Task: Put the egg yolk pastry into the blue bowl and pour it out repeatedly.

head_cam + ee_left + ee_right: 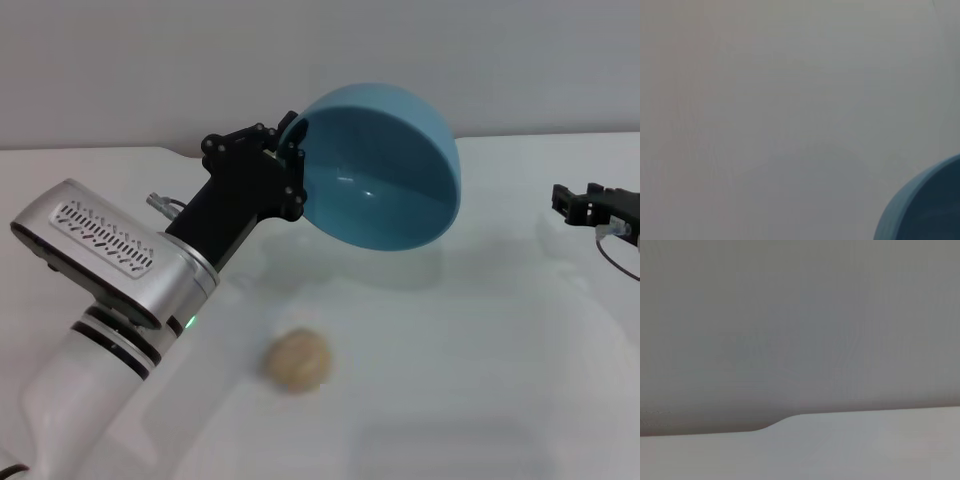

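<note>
My left gripper (293,170) is shut on the rim of the blue bowl (385,170) and holds it lifted above the table, tipped on its side with the glossy inside facing toward me and nothing in it. A curved edge of the blue bowl (925,210) also shows in the left wrist view. The egg yolk pastry (297,361), a pale tan lumpy ball, lies on the white table below and to the left of the bowl. My right gripper (572,205) sits at the far right edge, away from both.
The white table (480,350) spreads around the pastry. A grey wall stands behind it. The table's far edge (790,419) shows in the right wrist view.
</note>
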